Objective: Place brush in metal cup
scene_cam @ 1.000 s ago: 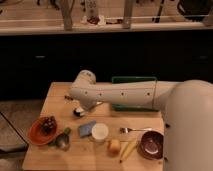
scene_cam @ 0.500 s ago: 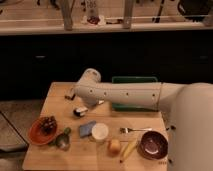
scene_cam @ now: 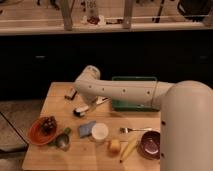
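The step in hand looks like the pick-up. The hand (scene_cam: 95,103) hangs low beside the brush (scene_cam: 79,111), which lies on the desk (scene_cam: 57,107); whether the hand is spread or pinching cannot be told. Next, probably, comes a short carry to the metal cup (scene_cam: 62,141), which sits near the front edge, hemmed in by the orange bowl (scene_cam: 42,131) and the blue sponge (scene_cam: 86,128).

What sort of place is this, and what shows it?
Probably a kitchen or canteen area: a wooden table with a white cup, purple bowl and fork, a dark counter behind. The gripper hangs over the table near the brush.
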Available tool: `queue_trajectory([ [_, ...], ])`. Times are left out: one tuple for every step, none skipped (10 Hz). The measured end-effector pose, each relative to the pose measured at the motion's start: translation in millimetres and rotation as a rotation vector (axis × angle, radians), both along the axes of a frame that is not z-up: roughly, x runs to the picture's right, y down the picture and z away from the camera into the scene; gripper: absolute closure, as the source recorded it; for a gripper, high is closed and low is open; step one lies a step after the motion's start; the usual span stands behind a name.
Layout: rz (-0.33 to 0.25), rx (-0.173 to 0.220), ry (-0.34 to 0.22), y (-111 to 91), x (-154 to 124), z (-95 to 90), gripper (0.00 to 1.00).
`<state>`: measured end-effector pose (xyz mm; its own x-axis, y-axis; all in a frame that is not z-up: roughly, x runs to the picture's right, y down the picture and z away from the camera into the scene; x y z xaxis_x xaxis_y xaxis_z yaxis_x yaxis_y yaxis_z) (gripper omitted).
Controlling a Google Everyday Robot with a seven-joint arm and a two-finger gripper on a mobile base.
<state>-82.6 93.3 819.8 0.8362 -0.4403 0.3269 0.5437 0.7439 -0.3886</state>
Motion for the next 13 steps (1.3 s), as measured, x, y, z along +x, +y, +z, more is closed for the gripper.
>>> queue_trajectory([
  [0.001, 0.005, 0.003, -3, 0, 7.9, 0.20],
  [0.004, 0.012, 0.006, -6, 1, 13.7, 0.20],
  [0.005, 0.016, 0.011, -7, 2, 19.5, 0.20],
  [0.007, 0.017, 0.017, -9, 3, 25.9, 0.20],
  [0.007, 0.018, 0.019, -10, 1, 29.6, 0.20],
  [0.006, 0.014, 0.023, -11, -1, 35.3, 0.20],
  [0.009, 0.008, 0.030, -11, -2, 41.3, 0.20],
  [0.013, 0.001, 0.040, -11, 0, 47.5, 0.20],
  [0.014, -0.004, 0.045, -10, -1, 52.2, 0.20],
  [0.016, -0.014, 0.050, -7, -4, 59.2, 0.20],
  [0.019, -0.026, 0.053, -3, -6, 67.8, 0.20],
  [0.022, -0.034, 0.058, 0, -5, 74.3, 0.20],
  [0.023, -0.042, 0.062, 4, -4, 80.7, 0.20],
])
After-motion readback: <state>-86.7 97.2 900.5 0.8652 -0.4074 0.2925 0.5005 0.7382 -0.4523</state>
